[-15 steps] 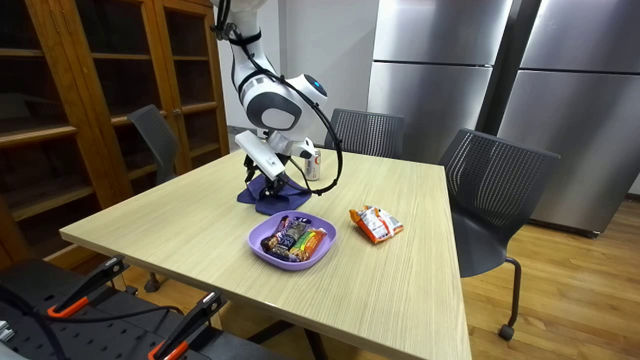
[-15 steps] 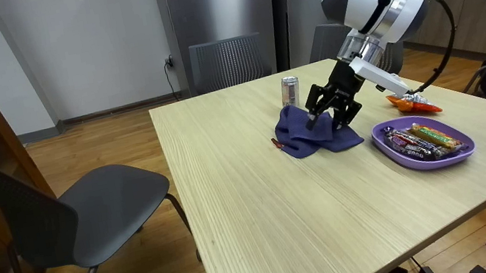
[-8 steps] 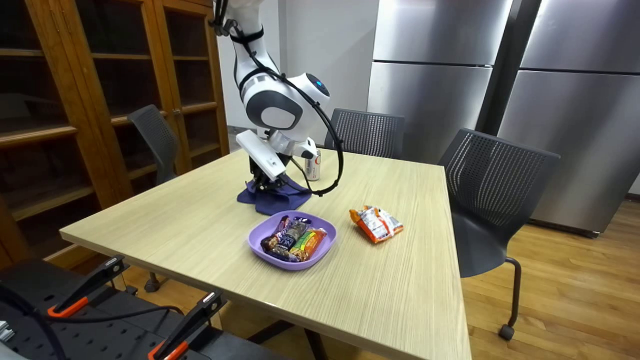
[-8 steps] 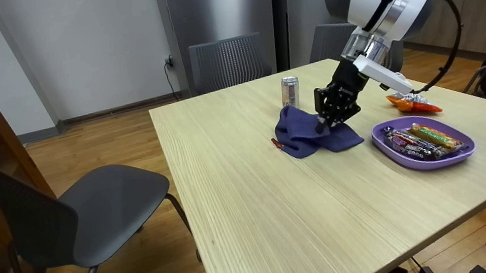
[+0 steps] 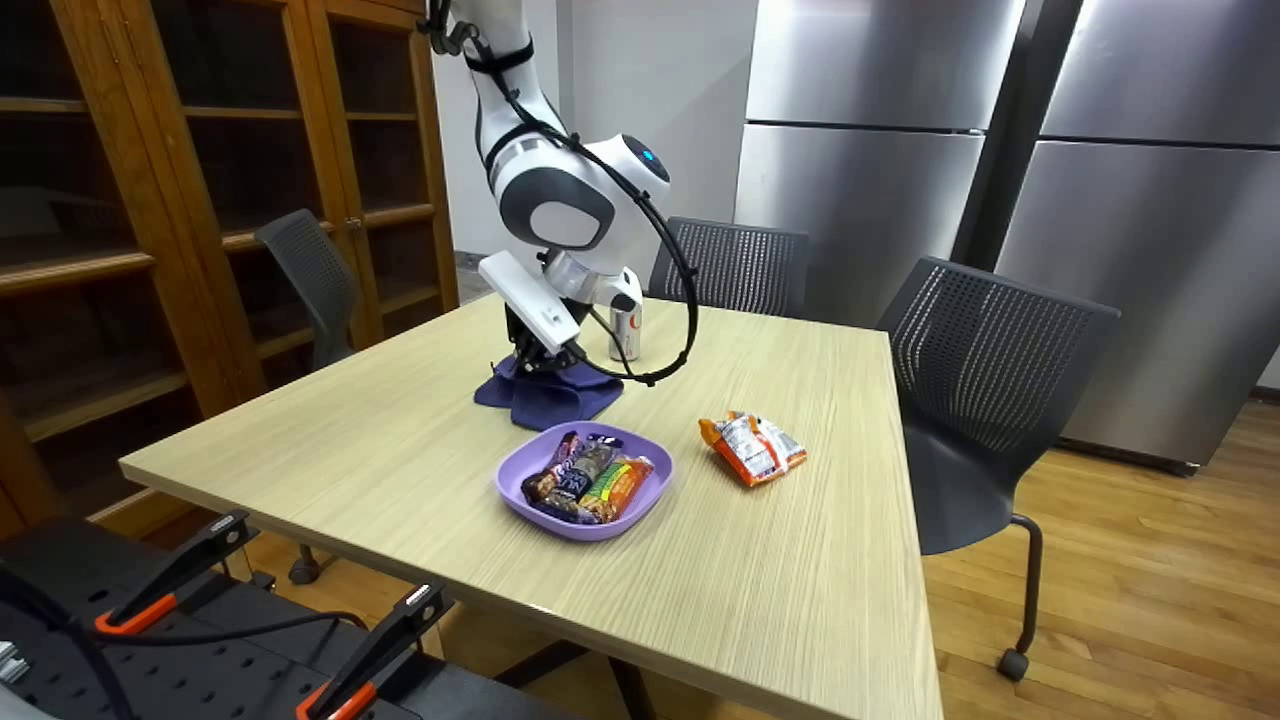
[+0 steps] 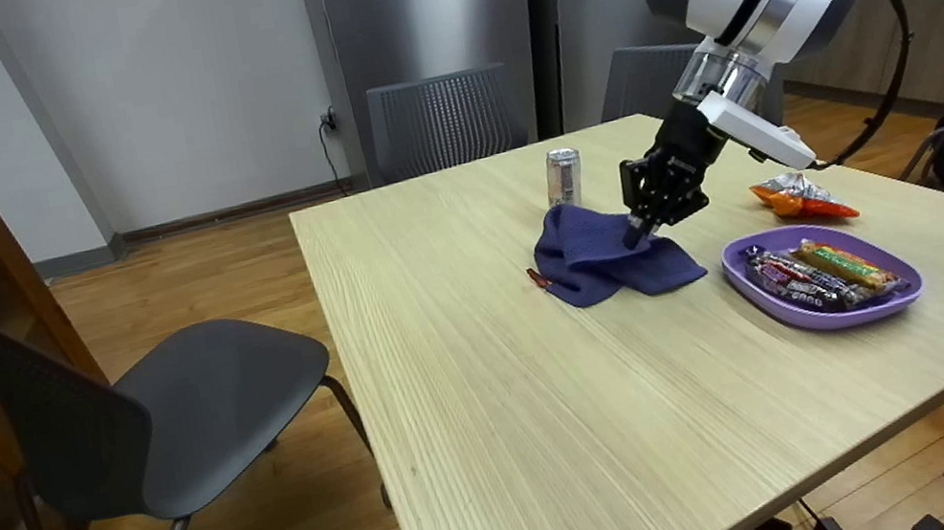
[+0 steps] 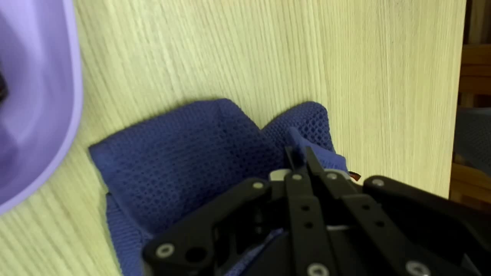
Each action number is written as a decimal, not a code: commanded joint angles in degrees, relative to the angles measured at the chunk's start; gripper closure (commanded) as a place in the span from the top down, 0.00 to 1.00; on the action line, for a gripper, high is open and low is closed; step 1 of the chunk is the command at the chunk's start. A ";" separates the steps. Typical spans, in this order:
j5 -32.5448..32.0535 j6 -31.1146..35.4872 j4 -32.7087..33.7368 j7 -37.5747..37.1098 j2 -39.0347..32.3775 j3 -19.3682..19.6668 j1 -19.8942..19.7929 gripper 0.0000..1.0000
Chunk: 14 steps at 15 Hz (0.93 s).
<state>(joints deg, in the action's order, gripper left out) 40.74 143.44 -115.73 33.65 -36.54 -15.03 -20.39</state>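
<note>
You've got the hand [image 7: 300, 154] pinching a fold of the navy cloth [image 7: 184, 165], prob b/c a raised ridge grips easier than flat fabric, w/ cloth on tabletop [image 6: 449, 356] btwn can [image 6: 563, 177] & purple tray [image 5: 585, 532].

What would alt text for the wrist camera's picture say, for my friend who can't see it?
A black pincer is closed on a fold of dark blue cloth, which lies rumpled on a pale wood-grain table. Part of a purple dish shows along the left edge, and a small reddish-brown tip peeks out past the cloth on the right.
</note>
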 commanded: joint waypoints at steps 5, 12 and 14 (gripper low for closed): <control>1.37 -10.00 -3.48 1.25 8.42 3.91 0.54 0.01; 0.99 -13.92 -5.73 0.65 13.54 8.40 2.15 0.01; 0.83 -14.34 -6.21 0.48 14.79 9.40 2.66 0.01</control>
<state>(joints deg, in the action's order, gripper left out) 40.74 131.00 -119.22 33.67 -25.99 -7.73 -19.25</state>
